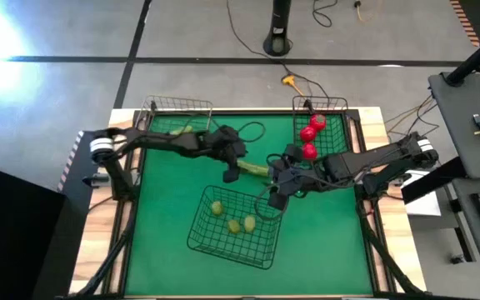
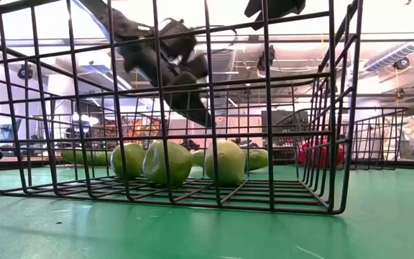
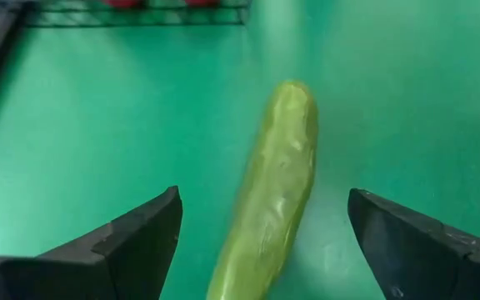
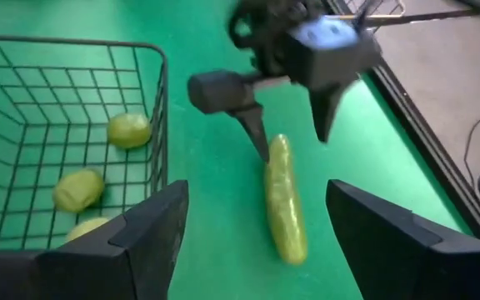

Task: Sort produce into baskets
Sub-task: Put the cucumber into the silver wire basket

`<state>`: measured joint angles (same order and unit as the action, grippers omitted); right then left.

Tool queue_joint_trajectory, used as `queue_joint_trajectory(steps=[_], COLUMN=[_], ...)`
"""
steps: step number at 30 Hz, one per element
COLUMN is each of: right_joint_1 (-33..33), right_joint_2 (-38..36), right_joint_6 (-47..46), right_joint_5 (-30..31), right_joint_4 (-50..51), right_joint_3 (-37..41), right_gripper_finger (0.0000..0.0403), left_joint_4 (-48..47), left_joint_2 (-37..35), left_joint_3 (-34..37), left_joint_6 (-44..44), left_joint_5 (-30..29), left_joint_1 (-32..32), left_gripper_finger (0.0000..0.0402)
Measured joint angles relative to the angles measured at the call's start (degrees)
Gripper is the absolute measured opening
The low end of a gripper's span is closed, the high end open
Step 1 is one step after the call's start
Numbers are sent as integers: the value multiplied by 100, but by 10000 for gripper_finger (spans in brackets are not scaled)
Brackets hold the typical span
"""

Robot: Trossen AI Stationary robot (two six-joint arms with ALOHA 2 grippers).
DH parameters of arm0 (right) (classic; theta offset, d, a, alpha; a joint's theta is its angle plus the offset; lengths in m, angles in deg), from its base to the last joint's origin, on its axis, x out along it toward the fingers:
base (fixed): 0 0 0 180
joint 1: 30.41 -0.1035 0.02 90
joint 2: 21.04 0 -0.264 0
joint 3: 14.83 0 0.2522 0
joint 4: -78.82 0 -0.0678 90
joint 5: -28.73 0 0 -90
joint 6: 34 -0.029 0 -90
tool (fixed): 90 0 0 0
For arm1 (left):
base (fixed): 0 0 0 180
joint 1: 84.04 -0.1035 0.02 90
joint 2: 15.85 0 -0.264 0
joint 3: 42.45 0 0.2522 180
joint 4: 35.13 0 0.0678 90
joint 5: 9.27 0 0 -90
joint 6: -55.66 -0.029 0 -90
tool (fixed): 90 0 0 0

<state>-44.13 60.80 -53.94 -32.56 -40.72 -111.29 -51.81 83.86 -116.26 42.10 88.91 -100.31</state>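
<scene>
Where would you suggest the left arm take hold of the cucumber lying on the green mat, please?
Probably across its middle, from above. The cucumber lies flat, long and narrow on the mat, and the left gripper is still above it with open jaws, so closing across the narrow width should hold.

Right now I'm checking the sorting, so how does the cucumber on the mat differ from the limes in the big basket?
The cucumber is long and lies on the bare mat below the open left gripper fingers. The limes are small and round and sit inside the big basket. Both are green.
</scene>
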Motion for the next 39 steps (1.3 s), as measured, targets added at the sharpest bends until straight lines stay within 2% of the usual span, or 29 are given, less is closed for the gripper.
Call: queue_joint_trajectory(steps=[6, 12, 18, 23, 30, 34, 37, 39], right_joint_1=[-150, -231, -229, -254, -253, -253, -253, -254], right_joint_2=[45, 13, 8, 4, -18, -83, -159, -205], right_joint_6=[-308, -725, -1006, -1006, -945, -1008, -1006, -1008], right_joint_5=[-2, -11, -11, -15, -25, -64, -62, -62], right_joint_4=[101, 462, 718, 714, 798, 1009, 1036, 1030], right_joint_3=[166, 385, 450, 450, 423, 263, 208, 202], right_gripper_finger=[262, 248, 238, 238, 236, 235, 234, 233], left_joint_4=[-243, -811, -673, -566, -655, -911, -1036, -1016], left_joint_2=[874, 1353, 1747, 1839, 1425, 688, 9, -533], left_joint_3=[-562, -936, -1093, -1108, -991, -915, -739, -567], left_joint_6=[-437, -786, -625, -464, -45, 62, 68, 66], left_joint_5=[323, 925, 631, 555, 132, 141, 359, 381], left_joint_1=[-10, -14, -18, 15, 35, 46, 52, 59], left_gripper_finger=[323, 323, 301, 255, 142, 141, 141, 152])
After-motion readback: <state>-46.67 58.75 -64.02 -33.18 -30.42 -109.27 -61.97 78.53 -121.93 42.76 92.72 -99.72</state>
